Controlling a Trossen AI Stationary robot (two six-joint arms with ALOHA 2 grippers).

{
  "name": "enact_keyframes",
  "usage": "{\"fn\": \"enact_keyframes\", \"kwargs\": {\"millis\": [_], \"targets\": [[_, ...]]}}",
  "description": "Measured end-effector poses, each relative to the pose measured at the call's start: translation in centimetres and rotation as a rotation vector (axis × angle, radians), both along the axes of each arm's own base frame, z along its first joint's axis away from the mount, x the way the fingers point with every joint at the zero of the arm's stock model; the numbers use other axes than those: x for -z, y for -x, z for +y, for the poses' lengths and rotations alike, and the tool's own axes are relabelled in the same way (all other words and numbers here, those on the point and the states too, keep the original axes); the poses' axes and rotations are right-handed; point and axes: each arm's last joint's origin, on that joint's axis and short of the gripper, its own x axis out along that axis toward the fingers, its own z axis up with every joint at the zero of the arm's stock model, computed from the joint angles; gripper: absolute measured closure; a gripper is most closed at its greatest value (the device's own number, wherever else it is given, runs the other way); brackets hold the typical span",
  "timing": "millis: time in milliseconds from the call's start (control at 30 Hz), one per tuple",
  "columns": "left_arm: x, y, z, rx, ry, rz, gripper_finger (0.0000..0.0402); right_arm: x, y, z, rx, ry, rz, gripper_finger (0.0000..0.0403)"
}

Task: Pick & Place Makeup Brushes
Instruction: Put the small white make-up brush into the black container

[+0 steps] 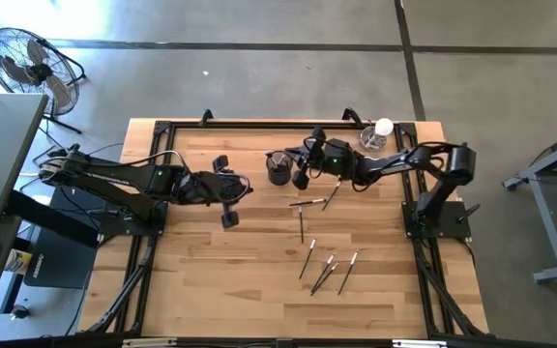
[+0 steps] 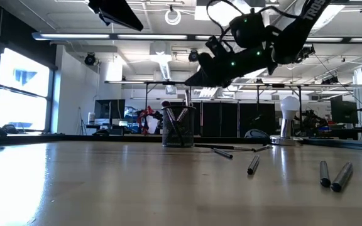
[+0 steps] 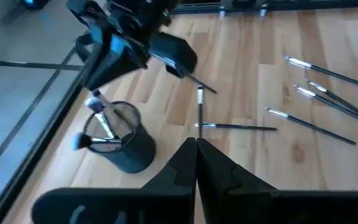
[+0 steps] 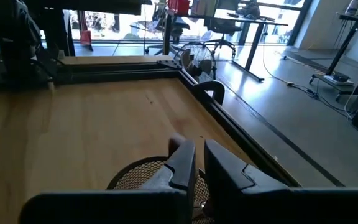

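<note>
Your right gripper (image 1: 299,177) hangs just above the black mesh cup (image 1: 278,168), and its fingertips are hard to read: in the right wrist view the two fingers (image 4: 182,165) stand close with a narrow gap over the cup's rim (image 4: 135,174), and whether a brush sits between them is hidden, so you cannot tell if it is clamped or free. The left wrist view gives you what the overhead one cannot: two or three makeup brushes (image 3: 101,118) already stand in the cup, dark bristle heads up. The low view confirms handles sticking above the cup (image 2: 178,132) and clearly shows the brushes nearest the camera. The remaining makeup brushes (image 1: 329,271) lie flat on the tabletop (image 1: 211,280) on the near side of the cup: three close to it, two crossing, and about four more in a loose cluster farther off toward the front edge. Your left gripper (image 1: 228,198) waits beside the cup on the left arm's side, well clear of it, fingers (image 3: 194,162) pressed together on nothing. A clear glass with a white ball (image 1: 379,131) stands at the far edge behind the right arm.
</note>
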Motion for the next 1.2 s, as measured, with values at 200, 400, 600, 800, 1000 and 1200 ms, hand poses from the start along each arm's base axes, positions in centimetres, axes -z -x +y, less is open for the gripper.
{"fn": "enact_keyframes", "kwargs": {"millis": [200, 400, 600, 800, 1000, 1200], "targets": [[0.0, 0.0, -0.1, 0.006, 0.024, -0.001, 0.0401, -2.7, 1.7, 1.3, 0.035, -0.073, 0.047, 0.0318], [0.2, 0.1, -0.1, -0.029, 0.107, -0.009, 0.0381, -5.8, 4.8, 4.8, 0.042, -0.371, 0.047, 0.0304], [0.3, -0.2, -0.3, 0.024, 0.133, -0.005, 0.0294, -5.7, 7.9, 10.1, 0.088, -0.730, 0.212, 0.0364], [0.1, -1.5, -0.3, -0.061, 0.119, -0.105, 0.0229, -3.7, 10.6, 15.4, 0.295, -0.955, 0.385, 0.0391], [1.0, -3.9, -0.8, -0.096, 0.249, -0.085, 0.0223, -2.3, 12.7, 18.6, 0.446, -1.034, 0.499, 0.0399], [2.4, -9.2, -1.8, -0.118, 0.354, 0.021, 0.0222, -1.7, 14.5, 19.1, 0.525, -0.977, 0.638, 0.0401]]}}
